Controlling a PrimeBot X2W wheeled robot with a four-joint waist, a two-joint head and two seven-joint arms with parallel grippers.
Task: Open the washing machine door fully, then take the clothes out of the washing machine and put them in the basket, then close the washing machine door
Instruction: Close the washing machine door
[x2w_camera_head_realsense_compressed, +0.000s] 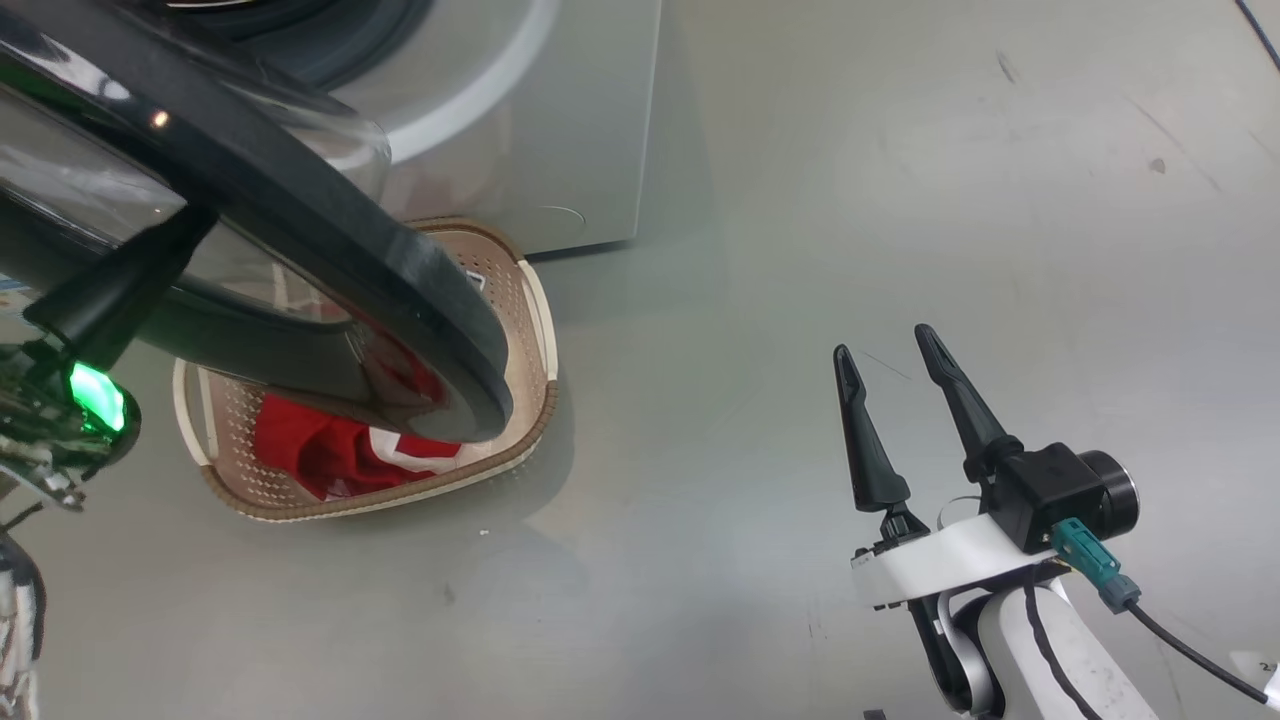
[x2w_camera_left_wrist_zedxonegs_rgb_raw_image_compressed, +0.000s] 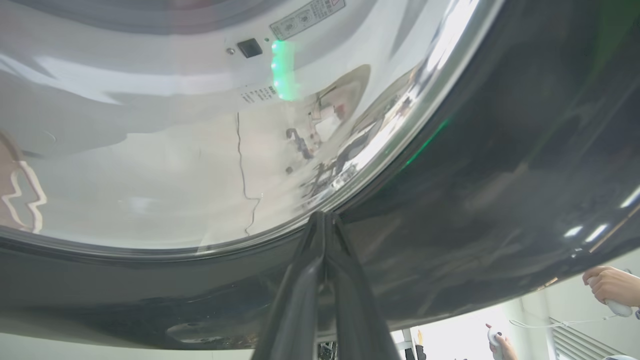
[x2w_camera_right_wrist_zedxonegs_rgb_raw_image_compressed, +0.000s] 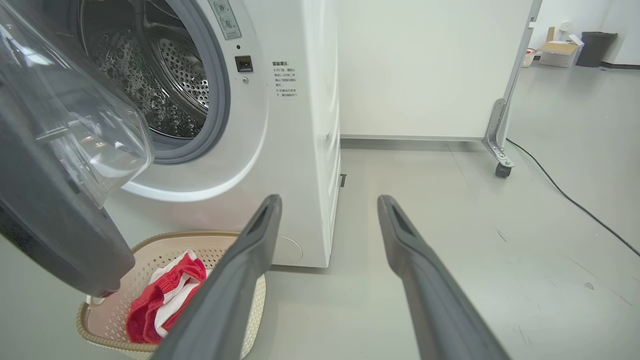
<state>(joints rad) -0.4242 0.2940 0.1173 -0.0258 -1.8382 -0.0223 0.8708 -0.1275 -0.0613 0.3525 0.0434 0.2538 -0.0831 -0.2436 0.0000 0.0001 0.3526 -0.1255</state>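
Pressed together on left gripper (x2w_camera_left_wrist_zedxonegs_rgb_raw_image_compressed: 325, 222), tips against large round glossy black door (x2w_camera_head_realsense_compressed: 400, 270); apart on right gripper (x2w_camera_head_realsense_compressed: 882, 342). Likely heavy, stiff, slick — push near its edge.

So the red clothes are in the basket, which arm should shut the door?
Left. The left gripper, fingers shut, sits at the black outer face of the washing machine door, so it could probably push it closed. The right gripper is open over the floor, away from it.
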